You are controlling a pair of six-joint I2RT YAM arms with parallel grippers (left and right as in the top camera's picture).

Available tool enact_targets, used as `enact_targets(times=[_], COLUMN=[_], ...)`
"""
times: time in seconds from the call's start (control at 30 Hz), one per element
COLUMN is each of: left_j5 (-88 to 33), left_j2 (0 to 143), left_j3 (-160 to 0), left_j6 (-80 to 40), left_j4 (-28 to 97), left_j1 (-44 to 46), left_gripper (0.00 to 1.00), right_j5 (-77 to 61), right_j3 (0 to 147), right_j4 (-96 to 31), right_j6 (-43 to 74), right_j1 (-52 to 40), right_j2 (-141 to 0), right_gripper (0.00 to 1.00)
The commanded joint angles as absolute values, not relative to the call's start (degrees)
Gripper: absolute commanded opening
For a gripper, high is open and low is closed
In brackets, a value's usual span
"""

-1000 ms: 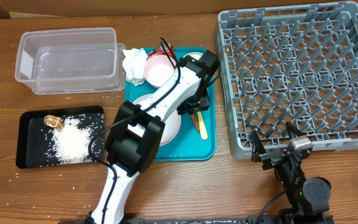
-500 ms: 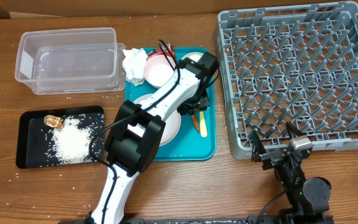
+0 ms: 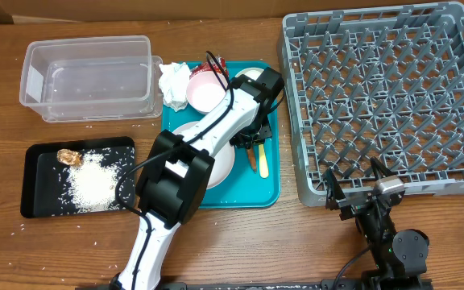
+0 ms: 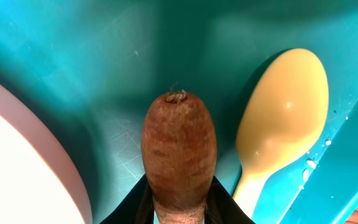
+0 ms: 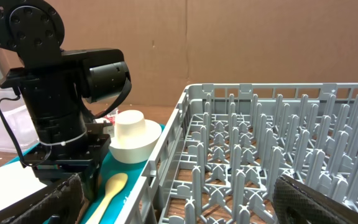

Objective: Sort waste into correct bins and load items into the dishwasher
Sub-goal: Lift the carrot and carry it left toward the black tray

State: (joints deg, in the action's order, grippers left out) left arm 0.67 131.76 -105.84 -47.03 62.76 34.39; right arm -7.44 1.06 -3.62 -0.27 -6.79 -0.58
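Observation:
My left gripper (image 3: 254, 138) is low over the teal tray (image 3: 271, 189) and is shut on a brown stick-like food scrap (image 4: 178, 149). The pale yellow spoon (image 4: 284, 118) lies right beside it on the tray, also seen from overhead (image 3: 263, 163). The large white plate (image 3: 216, 161) is just left of the gripper. A crumpled napkin (image 3: 174, 84), a red wrapper (image 3: 216, 64), a bowl (image 3: 204, 90) and a second white bowl (image 5: 132, 137) sit at the tray's far end. My right gripper (image 3: 351, 184) is open and empty at the near edge of the grey rack (image 3: 385, 97).
A clear tub (image 3: 87, 76) stands at the back left. A black tray (image 3: 35, 189) at the front left holds rice (image 3: 95, 179) and a brown scrap (image 3: 69, 157). Loose rice grains are scattered on the wooden table around them.
The brown scrap that lay beside the spoon is still there, and my left gripper has closed on it. The right arm has not moved.

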Motion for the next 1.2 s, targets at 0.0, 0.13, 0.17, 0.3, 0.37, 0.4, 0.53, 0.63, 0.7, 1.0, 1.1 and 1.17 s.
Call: enact_targets(times=[0.0,0.13,0.17,0.3,0.37,0.4,0.53,0.63,0.7,1.0,1.1,1.17], left_j5=[0.62,0.60,0.62,0.62,0.82,1.37,3.62,5.04,6.63,6.59,6.61,6.50], left_j2=[129.82,129.62,129.62,129.62,129.62,129.62,129.60,129.60,129.58,125.93,124.33,124.05], left_j3=[-109.08,-113.95,-115.44,-121.05,-123.57,-124.90,-128.53,-130.52,-131.70,-135.52,-135.52,-135.39], left_j6=[-44.73,-43.55,-43.07,-42.17,-42.02,-41.74,-41.74,-41.76,-41.76,-41.85,-42.44,-42.19], left_j4=[63.90,67.29,68.58,74.02,77.23,79.11,85.14,88.77,90.63,94.08,95.79,96.82], left_j1=[34.13,34.02,33.91,32.88,31.77,30.92,27.14,23.27,20.25,5.39,0.58,-2.26], left_gripper=[0.23,0.23,0.23,0.23,0.24,0.24,0.24,0.24,0.23,0.23,0.23,0.21], right_j5=[-7.09,-7.09,-7.09,-7.09,-7.09,-7.09,-7.09,-7.09,-7.09,-7.09,-7.09,-7.09], right_j3=[0.47,0.47,0.47,0.47,0.47,0.47,0.47,0.47,0.47,0.47,0.47,0.47], right_j4=[-3.40,-3.40,-3.40,-3.40,-3.40,-3.40,-3.40,-3.42,-3.42,-3.79,-4.01,-4.01], right_j6=[-0.67,-0.67,-0.67,-0.67,-0.67,-0.67,-0.67,-0.67,-0.67,-0.67,-0.67,-0.67], right_j1=[-6.92,-6.92,-6.92,-6.92,-6.92,-6.92,-6.92,-6.92,-6.92,-6.92,-6.92,-6.92], right_j2=[-0.16,-0.16,-0.16,-0.16,-0.16,-0.16,-0.16,-0.16,-0.16,-0.16,-0.16,-0.16], right_gripper=[1.00,1.00,1.00,1.00,1.00,1.00,1.00,1.00,1.00,1.00,1.00,1.00])
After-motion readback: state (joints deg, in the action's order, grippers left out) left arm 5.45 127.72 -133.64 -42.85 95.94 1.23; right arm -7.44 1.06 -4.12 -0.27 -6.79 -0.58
